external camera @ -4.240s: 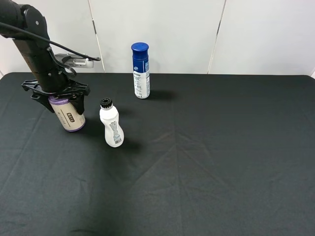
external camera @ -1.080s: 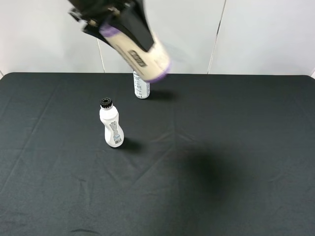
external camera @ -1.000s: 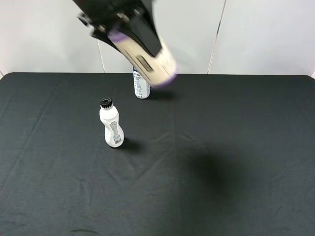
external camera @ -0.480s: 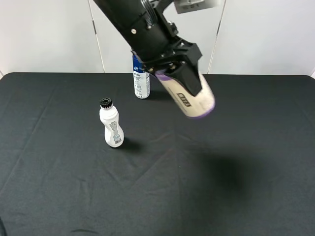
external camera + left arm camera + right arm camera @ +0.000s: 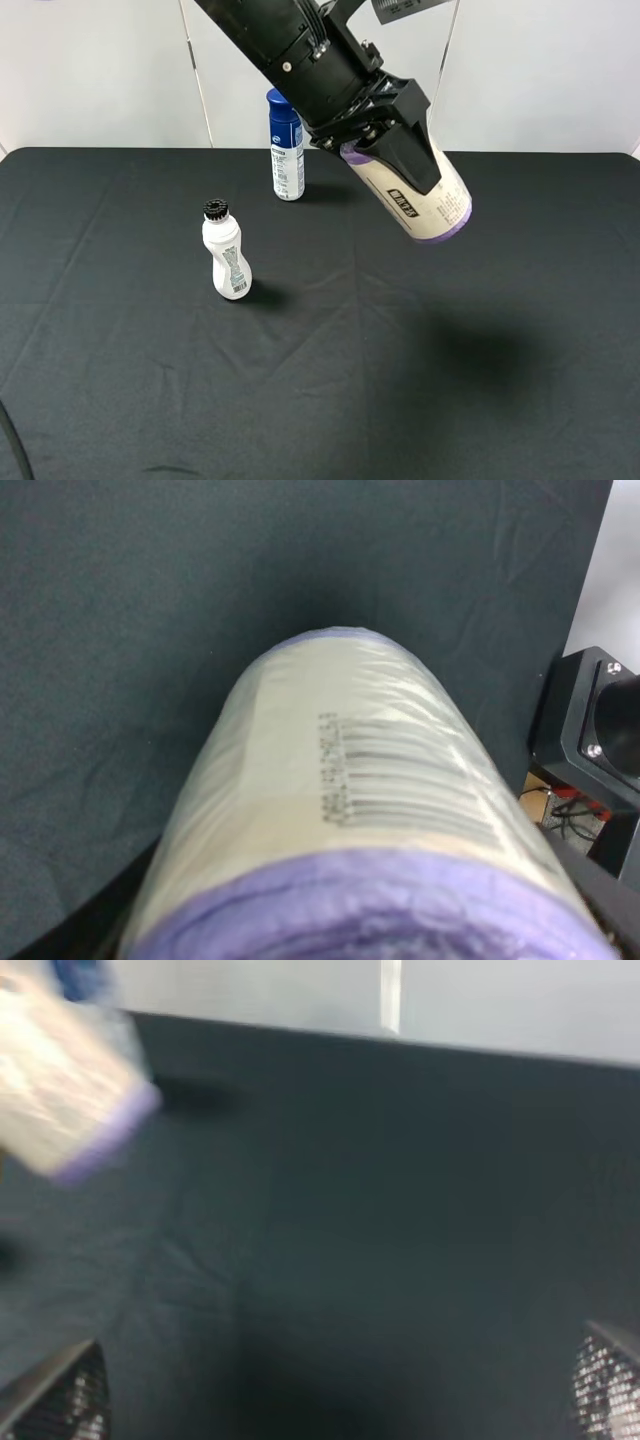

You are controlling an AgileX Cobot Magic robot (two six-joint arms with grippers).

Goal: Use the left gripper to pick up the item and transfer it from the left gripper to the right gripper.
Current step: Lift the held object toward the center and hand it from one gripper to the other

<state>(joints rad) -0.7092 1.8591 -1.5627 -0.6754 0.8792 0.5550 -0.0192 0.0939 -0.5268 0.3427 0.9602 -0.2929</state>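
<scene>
Black cloth covers the tabletop (image 5: pixel 320 400), where the white bottle (image 5: pixel 227 255) stands; aloft at its 2 o'clock the left hand (image 5: pixel 405 165) pinches the item (image 5: pixel 440 200), tilted, lilac end low. Judged mid-transfer: the right hand (image 5: pixel 330 1390), fingers (image 5: pixel 55 1390) spread, must next close on that free end, clear of the blue-capped bottle (image 5: pixel 286 140) behind.

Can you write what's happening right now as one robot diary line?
left end effector: shut on purple-ended roll, tilted, lifted above black table | right end effector: open, empty | handover: not yet done
</scene>
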